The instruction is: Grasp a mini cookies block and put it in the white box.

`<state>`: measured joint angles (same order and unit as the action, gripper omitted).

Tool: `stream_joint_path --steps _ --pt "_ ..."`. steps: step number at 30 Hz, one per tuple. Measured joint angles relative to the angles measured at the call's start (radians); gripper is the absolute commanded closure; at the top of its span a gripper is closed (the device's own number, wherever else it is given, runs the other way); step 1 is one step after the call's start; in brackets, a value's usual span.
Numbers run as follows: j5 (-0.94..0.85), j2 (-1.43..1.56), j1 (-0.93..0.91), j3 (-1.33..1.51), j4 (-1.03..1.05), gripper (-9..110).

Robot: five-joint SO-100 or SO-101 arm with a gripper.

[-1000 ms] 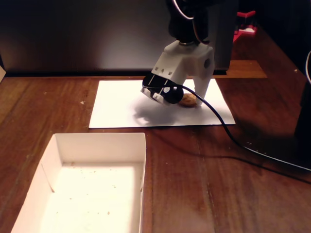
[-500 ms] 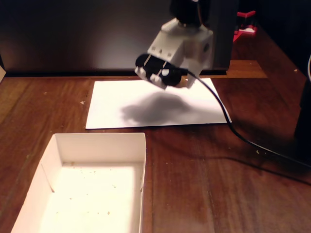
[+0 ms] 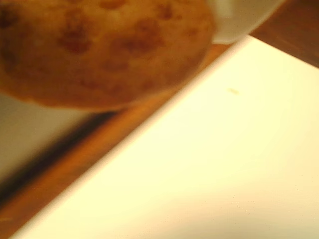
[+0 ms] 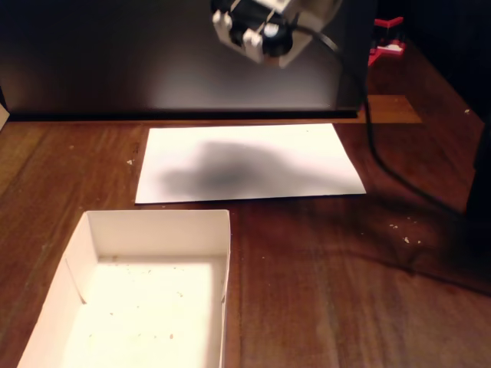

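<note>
**Cookie lifted high above the paper sheet**

Risen well clear of the paper since a second ago, the gripper (image 4: 257, 34) now hangs at the top edge of the fixed view, where earlier it was down on the sheet beside the cookie. No cookie lies on the sheet any more.

The mini cookie (image 3: 99, 50) fills the upper left of the wrist view — golden brown with darker spots, blurred and very close to the lens. A pale finger (image 3: 239, 17) of the gripper shows just beside it at the top edge, so the jaws look clamped on the cookie, though where the fingers meet it is hidden. In the fixed view the cookie cannot be made out among the gripper's white and black parts.

Below the cookie in the wrist view runs a strip of brown wood, then a pale bright surface across the lower right.

On the wooden table (image 4: 345, 291), the flat paper sheet (image 4: 307, 161) lies toward the far edge, with a soft dark shadow across its middle. The white box (image 4: 157, 222) stands at the near left corner — well apart from the gripper — and holds only scattered crumbs. A black cable (image 4: 368, 100) hangs down from the gripper on the right.
</note>
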<state>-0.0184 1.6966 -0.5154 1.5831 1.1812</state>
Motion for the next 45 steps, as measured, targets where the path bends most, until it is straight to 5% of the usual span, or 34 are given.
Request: stream_joint_path --steps 20,45 --pt "-0.186 0.089 0.360 -0.003 -0.044 77" --pt "-0.106 -0.012 0.752 -0.009 -0.178 76"
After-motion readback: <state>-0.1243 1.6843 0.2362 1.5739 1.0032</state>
